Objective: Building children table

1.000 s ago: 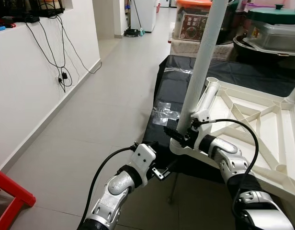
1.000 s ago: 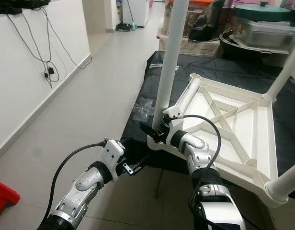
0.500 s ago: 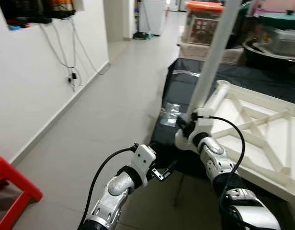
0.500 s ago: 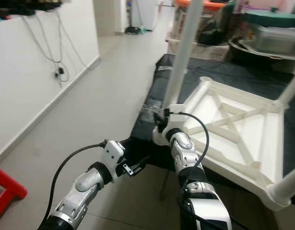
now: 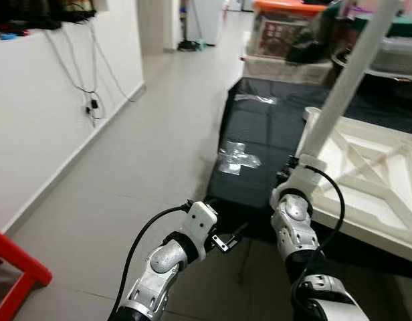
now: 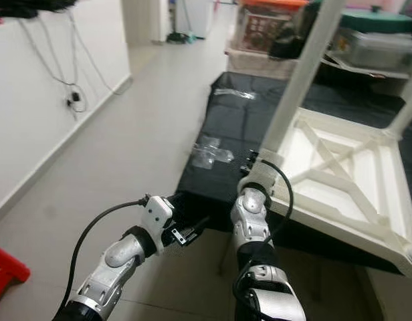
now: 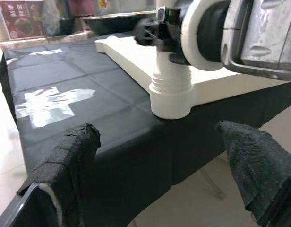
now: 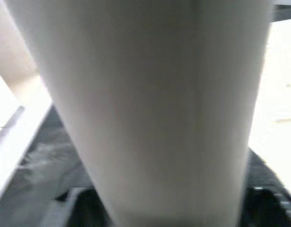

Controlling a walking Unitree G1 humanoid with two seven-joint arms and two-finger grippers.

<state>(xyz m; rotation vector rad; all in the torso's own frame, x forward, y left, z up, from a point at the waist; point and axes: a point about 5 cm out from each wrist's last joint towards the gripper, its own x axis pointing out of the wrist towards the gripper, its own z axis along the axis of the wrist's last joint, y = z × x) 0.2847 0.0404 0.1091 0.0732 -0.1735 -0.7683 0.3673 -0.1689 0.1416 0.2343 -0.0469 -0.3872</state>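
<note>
Farthest to the left of the left pincer, a white wall [image 5: 39, 120] runs along the tiled floor [image 5: 146, 134], with black cables [image 5: 92, 73] hanging down it and a red stool [image 5: 12, 264] at its foot. Next comes the left pincer [image 5: 229, 237] itself, held low and in front of the near edge of a black-covered table [image 5: 259, 140]; in the left wrist view its two black fingers [image 7: 70, 161] stand wide apart with nothing between them, pointing at the table's dark cloth. On the cloth just beyond it lie crinkled patches of clear tape [image 5: 238, 157]. To the right of that pincer, the upturned white children table [image 6: 340, 180] lies on the black cloth, underside up, its cross-braced frame showing and its near corner just at the cloth's edge. A white table leg [image 5: 343, 87] rises tilted from that corner socket [image 7: 170, 97]. The right pincer [image 5: 289, 175] sits at the base of this leg, right against it; the right wrist view shows the white leg [image 8: 150, 109] very close between the dark finger shapes, so the pincer looks pinched around the leg. Behind the table, beyond both pincers, stand an orange-lidded storage box [image 5: 283, 30] and a green-lidded container [image 6: 376, 27].
</note>
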